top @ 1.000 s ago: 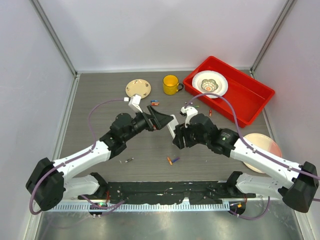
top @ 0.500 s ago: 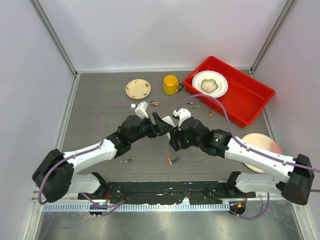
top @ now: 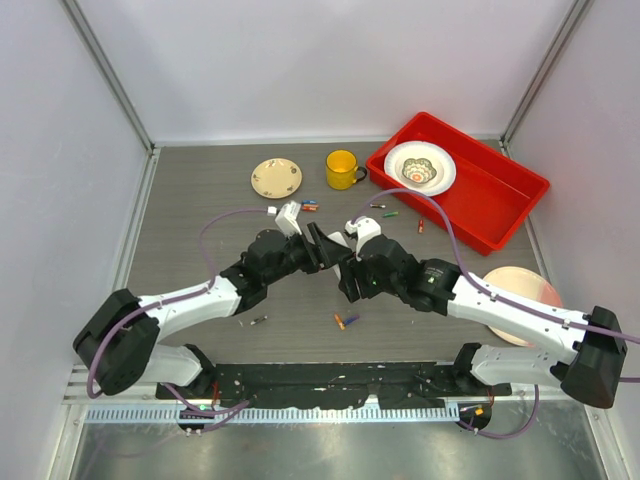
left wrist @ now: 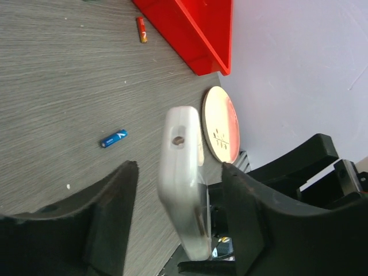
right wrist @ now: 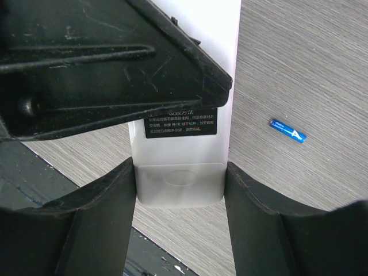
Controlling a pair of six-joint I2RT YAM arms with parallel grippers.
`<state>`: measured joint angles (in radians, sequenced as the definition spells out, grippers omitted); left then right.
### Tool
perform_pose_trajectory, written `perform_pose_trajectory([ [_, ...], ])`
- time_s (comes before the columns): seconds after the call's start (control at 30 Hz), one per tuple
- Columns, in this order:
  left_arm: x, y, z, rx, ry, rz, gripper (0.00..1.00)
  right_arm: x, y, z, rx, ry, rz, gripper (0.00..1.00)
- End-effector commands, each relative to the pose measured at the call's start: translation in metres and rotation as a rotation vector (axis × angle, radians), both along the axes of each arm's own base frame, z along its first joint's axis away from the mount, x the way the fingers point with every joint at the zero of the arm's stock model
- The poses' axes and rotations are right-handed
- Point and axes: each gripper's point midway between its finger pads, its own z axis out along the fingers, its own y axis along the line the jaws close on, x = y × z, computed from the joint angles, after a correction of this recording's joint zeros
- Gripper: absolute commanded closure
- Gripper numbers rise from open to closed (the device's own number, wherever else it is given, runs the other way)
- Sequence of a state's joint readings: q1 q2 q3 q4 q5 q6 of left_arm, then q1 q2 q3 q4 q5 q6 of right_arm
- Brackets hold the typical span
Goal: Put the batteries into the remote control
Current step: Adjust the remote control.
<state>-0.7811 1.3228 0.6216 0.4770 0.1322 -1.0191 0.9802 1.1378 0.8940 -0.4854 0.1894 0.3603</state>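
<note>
Remote control [right wrist: 179, 161] was white, its label black with white print. One blue battery [right wrist: 287, 130] and one red-and-orange battery [left wrist: 141, 29] were noted. Tray [top: 500, 190] was red, mug [top: 341, 169] yellow. Surface [top: 200, 230] was grey, wood-grained. Plate [top: 276, 177] was cream, speckled.

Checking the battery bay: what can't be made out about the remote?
Right wrist: a finger of the left pincer covers much of the remote; its label is too small to read.
Left wrist: the remote shows edge-on, so its broad faces are hidden.
Top: the right pincer and the left meet over it, hiding most.
</note>
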Motion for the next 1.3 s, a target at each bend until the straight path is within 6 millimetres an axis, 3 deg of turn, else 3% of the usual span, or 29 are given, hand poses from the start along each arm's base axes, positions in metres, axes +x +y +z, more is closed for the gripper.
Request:
perform_pose_trajectory([
  [0.0,0.000,-0.011,0.025,-0.090,-0.061,-0.025,0.41,0.011,0.014,0.025,0.063,-0.065,0.000,0.99],
  [0.17,-0.004,-0.015,0.023,-0.100,-0.063,-0.048,0.56,0.010,0.013,0.025,0.058,-0.067,0.002,0.99],
  [0.33,-0.007,-0.015,0.019,-0.120,-0.051,-0.055,0.60,0.011,0.012,0.026,0.055,-0.072,-0.001,0.99],
  [0.53,-0.007,-0.014,0.017,-0.129,-0.053,-0.048,1.00,0.011,0.011,0.025,0.049,-0.072,-0.004,0.99],
  [0.6,-0.007,-0.013,0.017,-0.137,-0.061,-0.039,1.00,0.011,0.009,0.027,0.054,-0.073,-0.012,0.88],
  [0.63,-0.006,-0.012,0.020,-0.146,-0.069,-0.030,1.00,0.011,0.009,0.027,0.058,-0.071,-0.013,0.77],
  [0.67,-0.005,-0.010,0.020,-0.147,-0.070,-0.020,1.00,0.010,0.010,0.030,0.070,-0.072,-0.012,0.58],
  [0.77,0.002,-0.002,0.021,-0.144,-0.090,0.040,1.00,0.006,0.012,0.035,0.099,-0.065,-0.004,0.36],
  [0.87,0.015,0.013,0.026,-0.143,-0.118,0.125,1.00,0.000,0.013,0.042,0.137,-0.051,0.014,0.28],
  [1.0,0.031,0.033,0.036,-0.137,-0.174,0.240,1.00,-0.002,0.009,0.045,0.197,-0.054,-0.031,0.25],
  [1.23,0.035,0.053,0.055,-0.167,-0.300,0.327,1.00,0.008,0.007,0.050,0.509,-0.026,-0.266,0.22],
  [1.27,0.035,0.056,0.066,-0.200,-0.348,0.340,1.00,0.009,0.009,0.052,0.592,-0.030,-0.281,0.22],
])
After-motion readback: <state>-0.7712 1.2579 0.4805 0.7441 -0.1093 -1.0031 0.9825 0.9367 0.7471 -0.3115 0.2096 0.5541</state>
